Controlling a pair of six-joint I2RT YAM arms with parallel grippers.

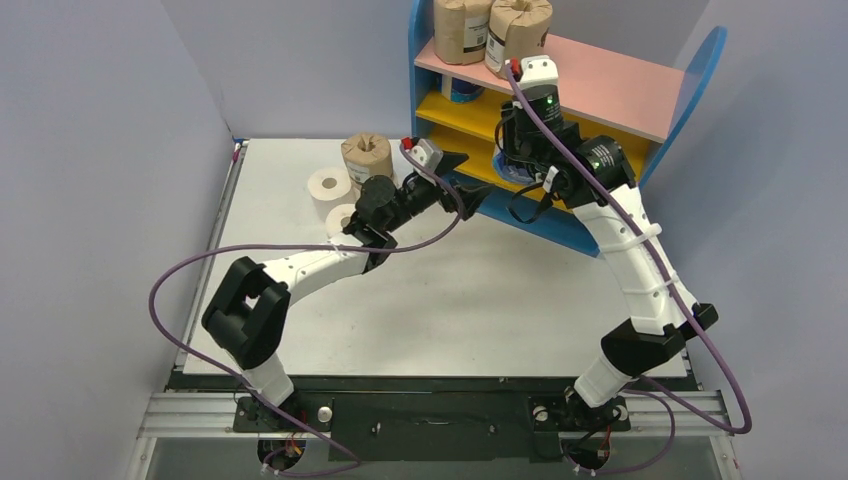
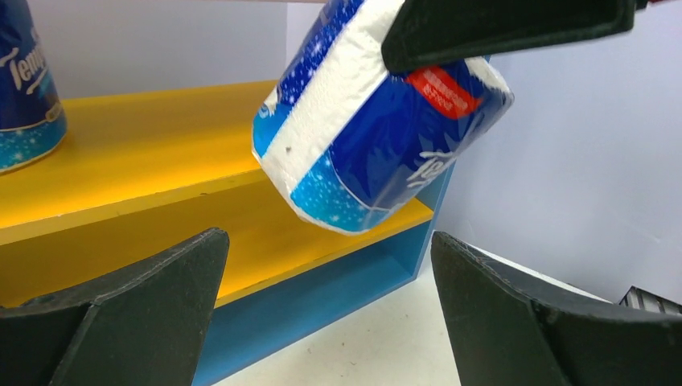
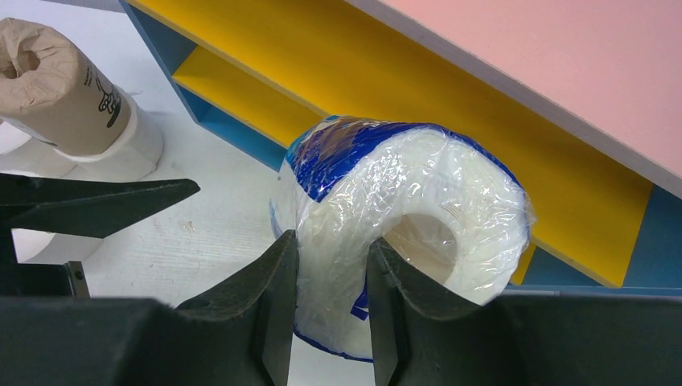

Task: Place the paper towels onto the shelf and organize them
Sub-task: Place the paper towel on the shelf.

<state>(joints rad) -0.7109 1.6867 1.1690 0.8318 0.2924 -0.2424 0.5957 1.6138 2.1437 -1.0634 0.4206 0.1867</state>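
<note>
The right jaws are narrowed onto the wall of a blue-and-white wrapped roll (image 3: 402, 201), one finger inside the hollow core and the other against the outside. This pinch lets the arm carry the roll by its rim and, I judge, steer it end-first between the boards. The roll hangs tilted in the air just in front of the shelf (image 1: 620, 85), near the lower yellow board (image 2: 265, 233) and touching nothing else, so it looks bound for that tier. The left jaws stand wide and hold nothing, poised near the shelf front and facing the roll, probably ready to steady or nudge it. The roll's clear film is crinkled and shiny over white paper, with deep blue starry print and a red label patch. A matching roll (image 2: 24, 88) stands on the upper yellow board, and two brown-wrapped rolls (image 1: 462, 30) stand on the pink top. Three white rolls (image 1: 328, 187) wait on the surface (image 1: 480, 290), one with a brown roll on top.
</note>
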